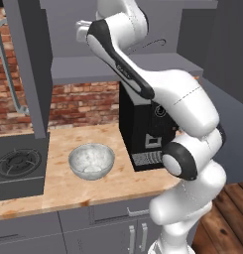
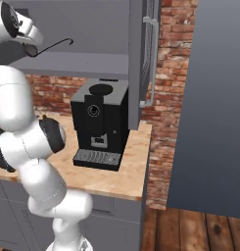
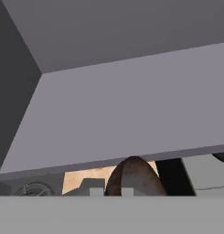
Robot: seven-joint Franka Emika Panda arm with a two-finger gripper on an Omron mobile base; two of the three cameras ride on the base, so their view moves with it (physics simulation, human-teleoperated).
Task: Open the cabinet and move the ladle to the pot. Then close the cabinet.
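Hand view: open dark-grey cabinet (image 3: 131, 91) interior

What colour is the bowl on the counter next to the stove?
Silvery grey, like mottled metal. The bowl shows best in the left base view.

Two cameras sit behind the arm, left and right, looking down at the light wooden bench (image 1: 118, 183). Both see the black boxy coffee machine (image 2: 99, 122). The hand camera peers close into the open dark-grey wall cupboard (image 3: 122, 105).
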